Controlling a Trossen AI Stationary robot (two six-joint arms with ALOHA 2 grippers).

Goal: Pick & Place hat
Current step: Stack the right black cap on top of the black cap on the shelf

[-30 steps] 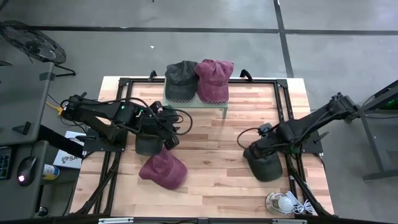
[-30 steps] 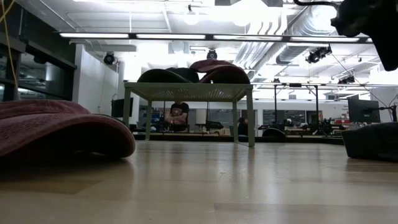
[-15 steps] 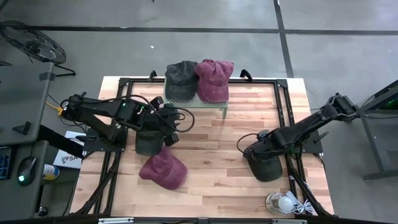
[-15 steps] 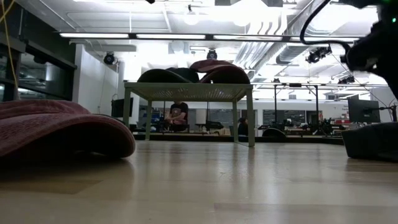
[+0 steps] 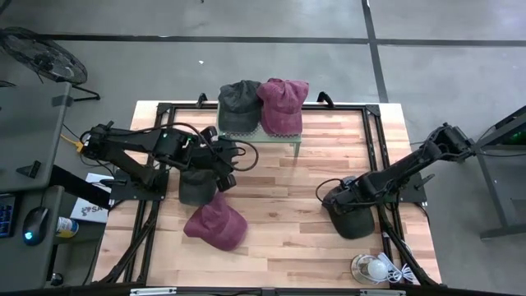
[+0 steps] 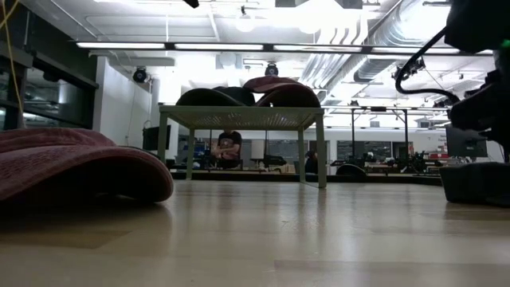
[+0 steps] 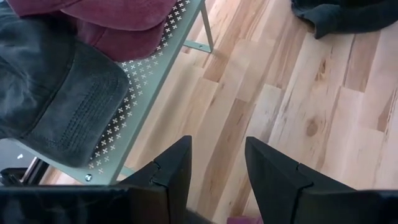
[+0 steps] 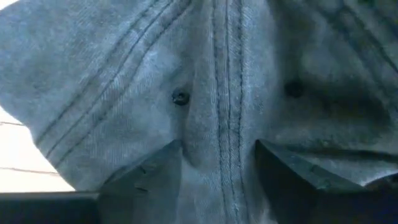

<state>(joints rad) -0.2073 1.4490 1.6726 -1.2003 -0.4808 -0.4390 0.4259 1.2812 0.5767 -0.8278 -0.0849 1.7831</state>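
I'm pressing my right gripper (image 8: 217,163), fingers spread, onto the dark hat (image 8: 249,74); left gripper (image 7: 217,168) is hovering half-open, empty.

Bright ceiling strip lights (image 6: 215,45) glare overhead in the low view, leaving the hats as dark silhouettes. Soft sheen lies on the desk (image 6: 263,231), whose near boards are blurred.
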